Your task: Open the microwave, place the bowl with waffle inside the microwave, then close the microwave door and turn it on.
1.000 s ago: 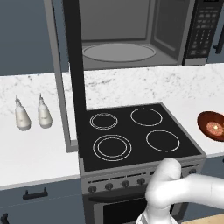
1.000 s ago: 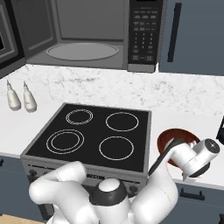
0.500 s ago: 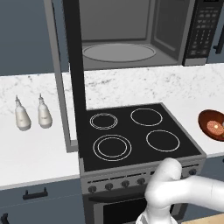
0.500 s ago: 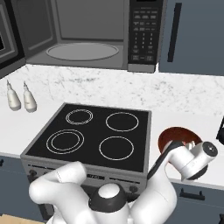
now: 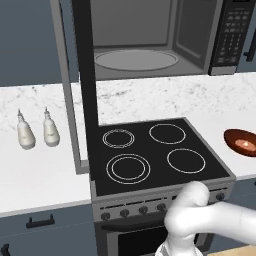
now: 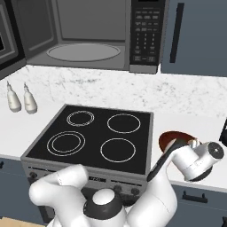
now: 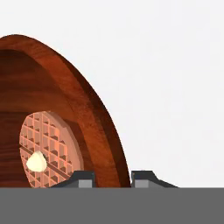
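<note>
No text, brand or number can be read anywhere; the black keypad panel (image 6: 146, 33) at the right of the wide grey-steel microwave (image 5: 150, 37) carries rows of small pale marks, too small and blurred to make out as letters or digits.

Flat, even rendered light is filling all three views, sharp edge to edge with no blur or lens bending. The counter (image 5: 40, 175) is showing almost no cast shadows. The bowl (image 7: 65, 109) is shading darker toward the left of the hand view, beside a blank bright-white background.
</note>
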